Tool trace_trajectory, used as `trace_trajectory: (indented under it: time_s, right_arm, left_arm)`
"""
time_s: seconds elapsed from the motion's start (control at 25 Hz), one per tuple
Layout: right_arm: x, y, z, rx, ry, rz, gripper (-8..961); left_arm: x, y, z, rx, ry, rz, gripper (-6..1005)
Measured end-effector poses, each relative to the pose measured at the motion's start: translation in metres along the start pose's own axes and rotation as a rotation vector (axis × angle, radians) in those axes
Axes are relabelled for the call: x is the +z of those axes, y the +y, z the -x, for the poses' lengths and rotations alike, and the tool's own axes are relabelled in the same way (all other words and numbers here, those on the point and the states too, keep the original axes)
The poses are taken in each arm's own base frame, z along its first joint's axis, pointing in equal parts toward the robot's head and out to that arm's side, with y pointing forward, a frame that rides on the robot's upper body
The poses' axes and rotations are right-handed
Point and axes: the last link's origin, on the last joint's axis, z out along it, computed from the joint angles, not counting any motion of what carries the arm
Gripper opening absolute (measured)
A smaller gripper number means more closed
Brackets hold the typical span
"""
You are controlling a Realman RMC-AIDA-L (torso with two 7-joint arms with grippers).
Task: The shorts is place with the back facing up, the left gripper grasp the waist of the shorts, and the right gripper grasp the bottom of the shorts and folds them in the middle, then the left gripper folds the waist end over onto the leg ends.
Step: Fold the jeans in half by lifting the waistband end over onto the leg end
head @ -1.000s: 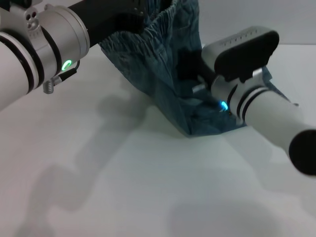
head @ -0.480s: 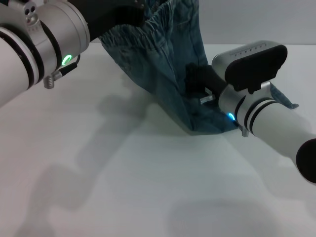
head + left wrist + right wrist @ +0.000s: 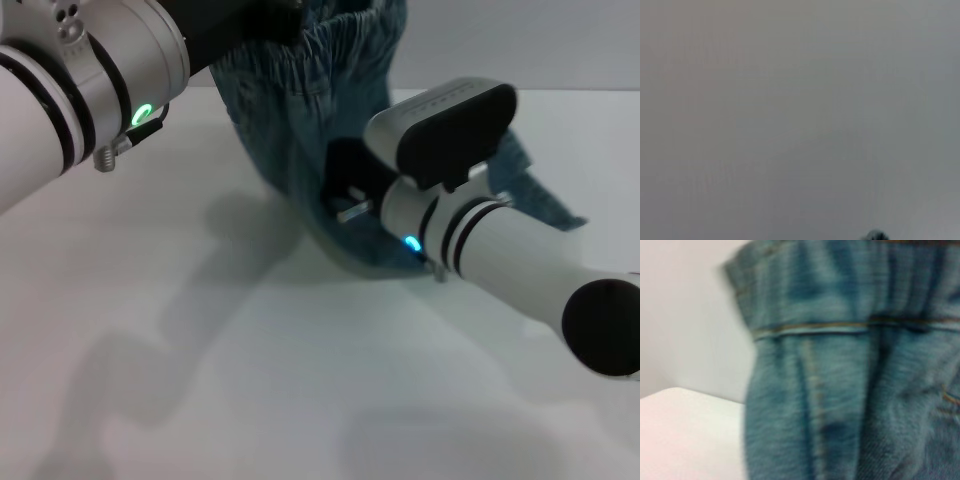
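The shorts hang at twelve o'clock, waist held by the left gripper; the right gripper pinches lower denim. Uneven pulling could drag fabric free and skew the fold.

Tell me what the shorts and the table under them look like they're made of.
The shorts look like faded blue denim: washed streaks, tan topstitching and a gathered waist in the right wrist view. The table looks like a smooth white matte surface, perhaps laminate; it shows soft shadows and no grain.
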Motion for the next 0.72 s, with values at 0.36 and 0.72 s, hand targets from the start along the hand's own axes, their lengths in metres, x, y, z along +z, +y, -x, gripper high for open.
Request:
trace_trajectory:
  time_s: [0.36, 0.72]
  right_arm:
    - [0.003, 0.016, 0.001, -0.023, 0.007, 0.053, -1]
    - [-0.011, -0.028, -0.019, 0.069, 0.029, -0.088, -1]
  left_arm:
    - [0.001, 0.0, -0.001, 0.003, 0.007, 0.0, 41]
    - [0.004, 0.0, 0.002, 0.003, 0.003, -0.001, 40]
